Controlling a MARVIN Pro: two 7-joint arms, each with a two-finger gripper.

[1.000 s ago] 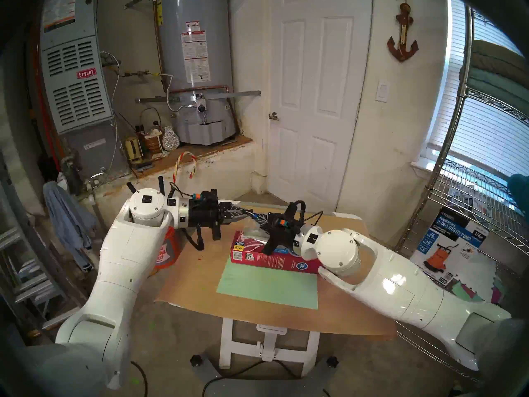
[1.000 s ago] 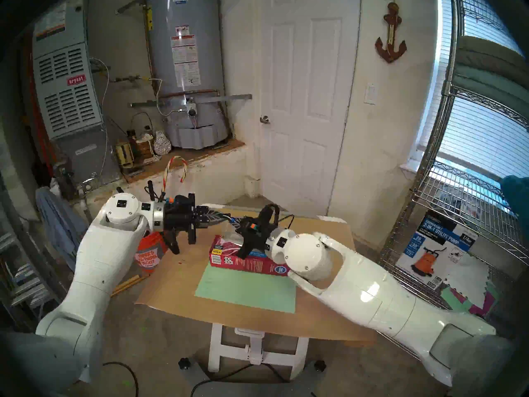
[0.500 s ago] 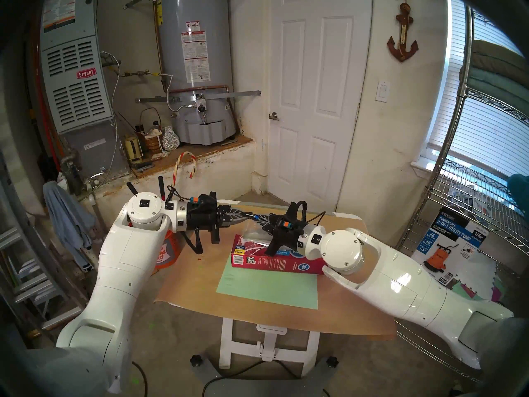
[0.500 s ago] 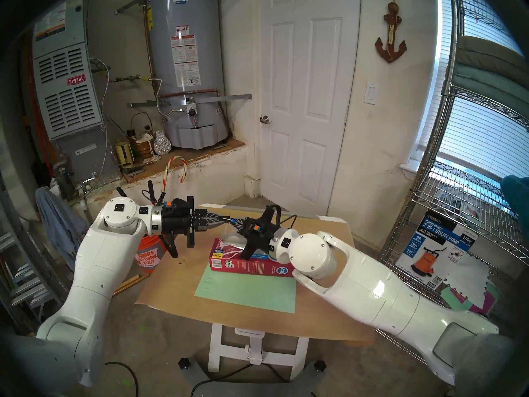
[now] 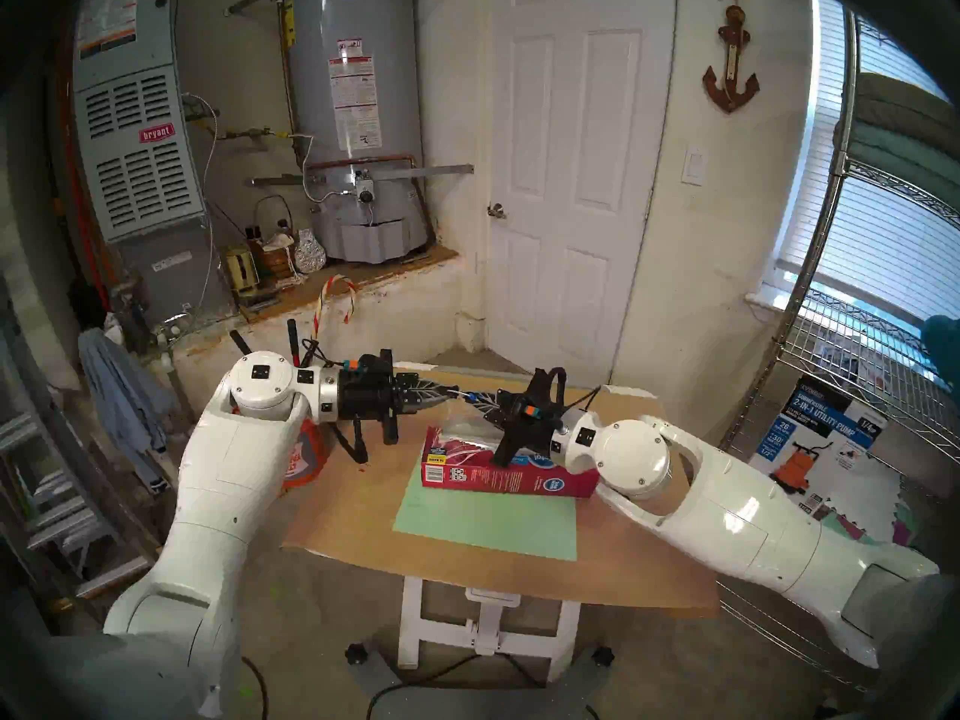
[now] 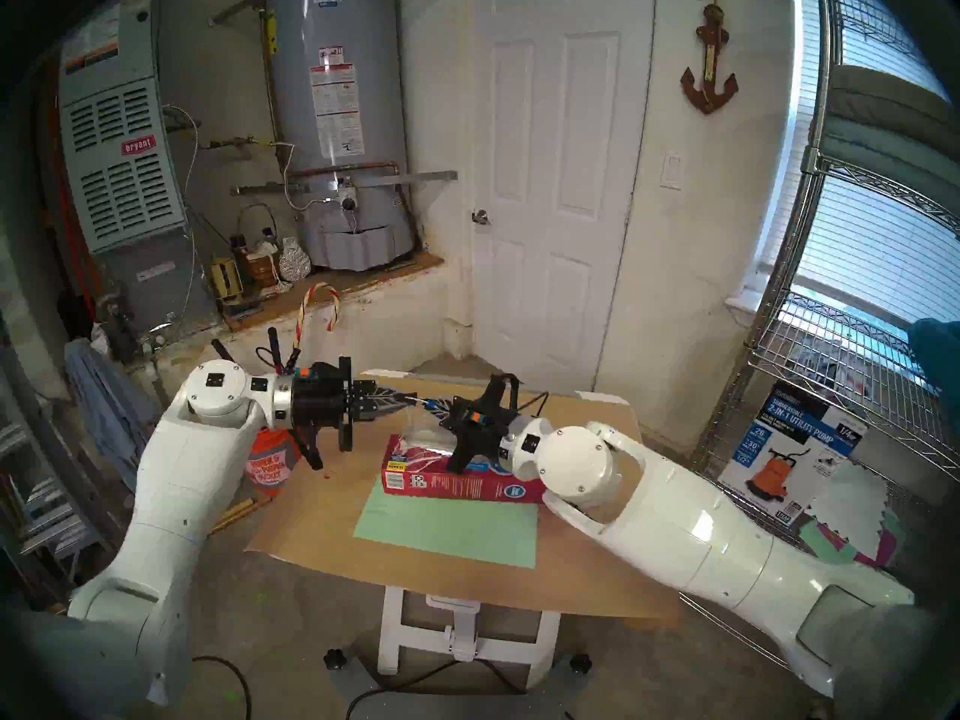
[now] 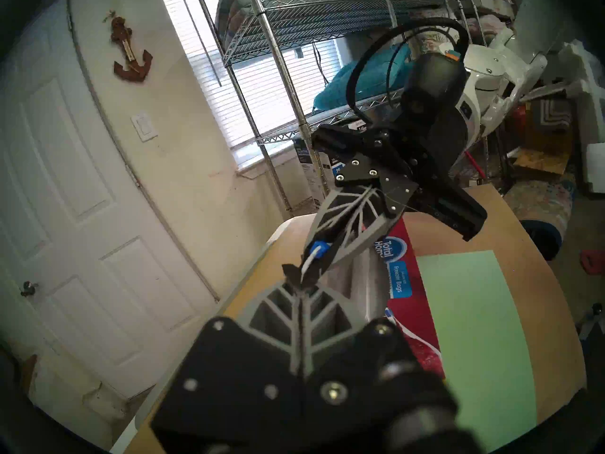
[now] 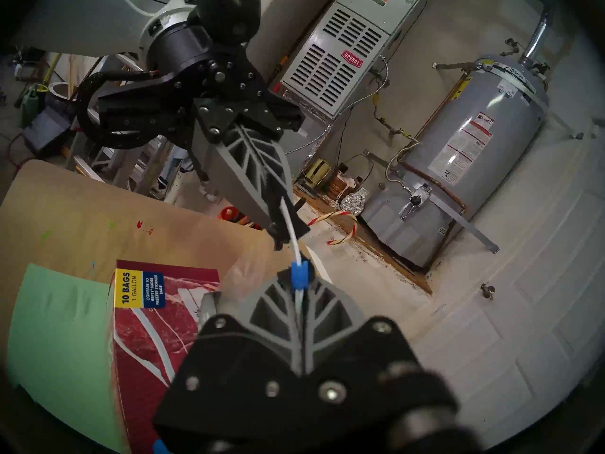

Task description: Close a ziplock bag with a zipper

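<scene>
The clear ziplock bag (image 5: 459, 424) hangs over the far end of the red box (image 5: 498, 479), held up by its white zip strip (image 8: 289, 229). My left gripper (image 7: 299, 283) is shut on the strip's left end. My right gripper (image 8: 299, 281) faces it tip to tip, shut on the zipper, whose blue slider (image 8: 299, 273) pokes out at its fingertips. In the left wrist view the slider (image 7: 319, 248) sits inside the right gripper's fingers (image 7: 355, 234). A short stretch of bare strip (image 7: 307, 267) runs between the two grippers. Both hover above the table's far side (image 5: 451, 390) (image 5: 471, 396).
The red box lies across the brown table (image 5: 623, 573) behind a green sheet (image 5: 483, 521). An orange bucket (image 5: 307, 456) stands on the floor by the left arm. A wire shelf (image 5: 857, 371) and a pump carton (image 5: 815, 438) are to the right.
My right gripper has drawn to the right with the slider, away from the left gripper, baring a little more white strip. The left gripper has stayed almost still.
</scene>
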